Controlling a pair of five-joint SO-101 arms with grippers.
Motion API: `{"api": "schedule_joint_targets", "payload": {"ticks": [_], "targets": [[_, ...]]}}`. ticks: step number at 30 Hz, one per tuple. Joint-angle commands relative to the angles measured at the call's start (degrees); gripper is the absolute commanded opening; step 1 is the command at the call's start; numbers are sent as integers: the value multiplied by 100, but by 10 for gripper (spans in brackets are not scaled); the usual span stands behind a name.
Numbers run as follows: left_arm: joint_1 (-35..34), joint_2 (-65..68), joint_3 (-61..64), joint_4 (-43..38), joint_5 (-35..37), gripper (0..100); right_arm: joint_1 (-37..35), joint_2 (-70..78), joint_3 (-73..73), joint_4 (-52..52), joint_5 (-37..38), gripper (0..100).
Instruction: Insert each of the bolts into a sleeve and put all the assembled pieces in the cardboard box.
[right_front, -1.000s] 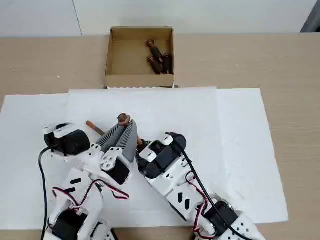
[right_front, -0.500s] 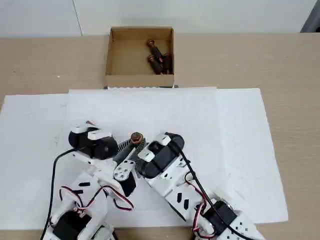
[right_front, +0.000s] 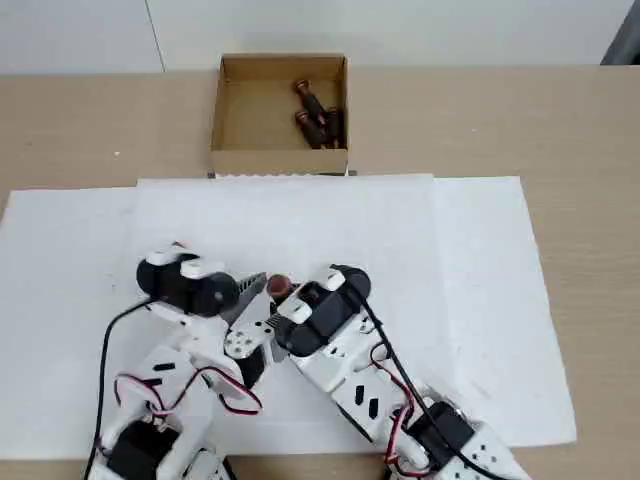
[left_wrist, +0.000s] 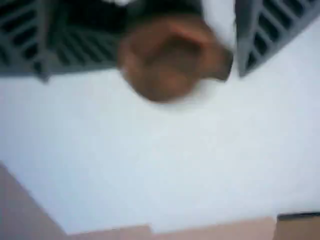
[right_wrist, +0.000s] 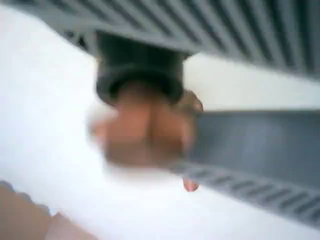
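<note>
- Left gripper (left_wrist: 150, 50): its two ribbed fingers (left_wrist: 30, 42) stand open around the copper-coloured bolt (left_wrist: 172, 62), one on each side of the head. When a bolt is held by the head, the shank stays free, so you can steer it into a hole.
- Right gripper (right_front: 290, 296): it appears clamped on the dark sleeve (right_wrist: 137, 67), which sits against the ribbed finger with its open end facing the bolt. The far side of the grip is blurred, so treat the clamp as a judgement.
- Bolt and sleeve: they meet at the middle of the white paper (right_front: 450, 260), where the two arms come tip to tip. In the right wrist view the bolt runs out of the sleeve's mouth, so it seems partly seated. You cannot tell how deep it sits.
- Why two grippers: one arm fixes the sleeve while the other feeds the bolt. The axes must line up, since a tilt would likely jam the bolt at the rim.
- Cardboard box (right_front: 228, 110): it stands at the far edge of the paper on the table (right_front: 560, 120), well apart from both grippers. Several assembled pieces (right_front: 318, 115) lie in its right-hand part.
- Step in hand: insertion. The pair at the grippers is not yet in the box.
</note>
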Motion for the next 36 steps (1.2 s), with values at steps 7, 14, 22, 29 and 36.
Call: {"api": "schedule_joint_targets", "payload": {"ticks": [7,14,22,29,36], "targets": [[-325,0,-391,141,-343,235,-48,-57,-53,-215,53,2],[-352,0,-927,149,-334,235,-40,-40,-44,-215,53,2],[-598,0,-1305,141,-369,129,365,-57,211,-224,18,2],[-1407,0,-1182,149,-1055,6,1402,-40,281,-189,-105,2],[-1960,0,-136,149,-1081,5,1490,4,141,338,-800,2]]}}
